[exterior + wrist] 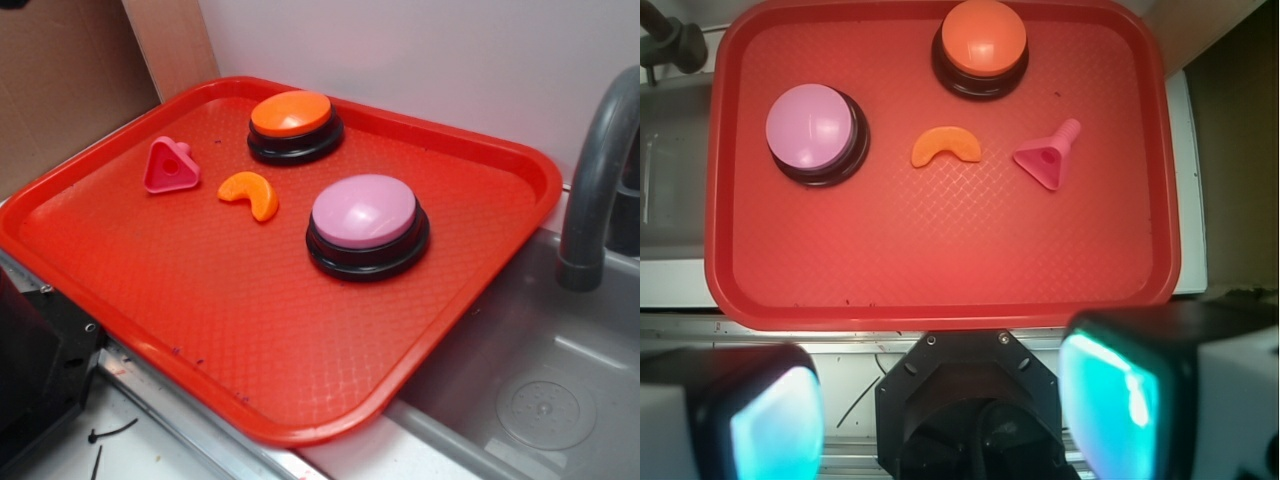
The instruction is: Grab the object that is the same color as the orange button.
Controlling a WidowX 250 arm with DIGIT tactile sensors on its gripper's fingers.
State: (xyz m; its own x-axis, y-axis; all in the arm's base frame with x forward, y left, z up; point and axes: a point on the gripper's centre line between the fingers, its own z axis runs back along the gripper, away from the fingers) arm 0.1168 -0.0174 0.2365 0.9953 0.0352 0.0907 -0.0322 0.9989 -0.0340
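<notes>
A small glossy orange crescent [250, 194] lies on the red tray [300, 380], between the orange button [294, 125] and the pink triangular piece [170, 166]. In the wrist view the crescent [946, 146] lies mid-tray, below the orange button [982, 45]. My gripper [940, 410] is high above the tray's near edge, far from the crescent. Its jaws stand wide apart with nothing between them. The gripper does not show in the exterior view.
A pink-topped button [365, 225] stands on the tray's right part, but on the left in the wrist view [815, 132]. The pink triangular piece [1048, 158] lies left of the crescent in the exterior view. A grey sink [540, 390] with a faucet [600, 180] borders the tray. The robot base [970, 400] sits below the gripper.
</notes>
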